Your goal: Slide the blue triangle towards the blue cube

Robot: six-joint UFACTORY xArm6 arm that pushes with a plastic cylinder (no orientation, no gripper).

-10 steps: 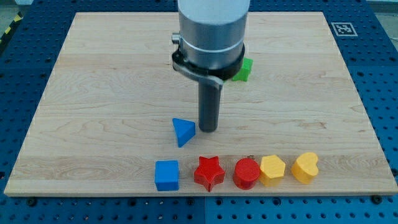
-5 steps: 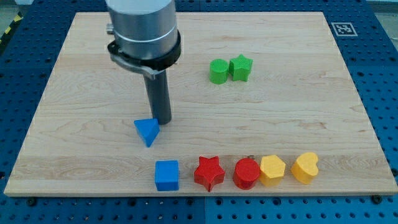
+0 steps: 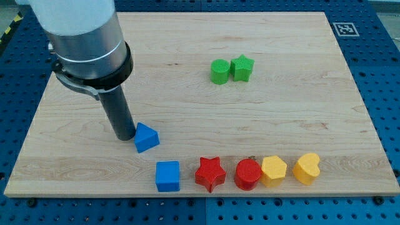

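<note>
The blue triangle (image 3: pixel 146 137) lies on the wooden board (image 3: pixel 281 119), left of centre near the view's bottom. The blue cube (image 3: pixel 167 175) sits just below and slightly right of it, with a small gap between them. My tip (image 3: pixel 124 136) rests on the board right against the triangle's left side. The dark rod rises from there to the large grey arm body at the view's upper left.
A red star (image 3: pixel 210 173), a red cylinder (image 3: pixel 248 174), a yellow hexagon (image 3: pixel 274 170) and a yellow heart (image 3: pixel 306 167) stand in a row right of the blue cube. A green cylinder (image 3: pixel 219 71) and green star (image 3: pixel 242 68) sit at the upper middle.
My tip has swept from the triangle's right side over to its left side. The triangle first slid left, and has now turned and sits a little lower, nearer the blue cube.
</note>
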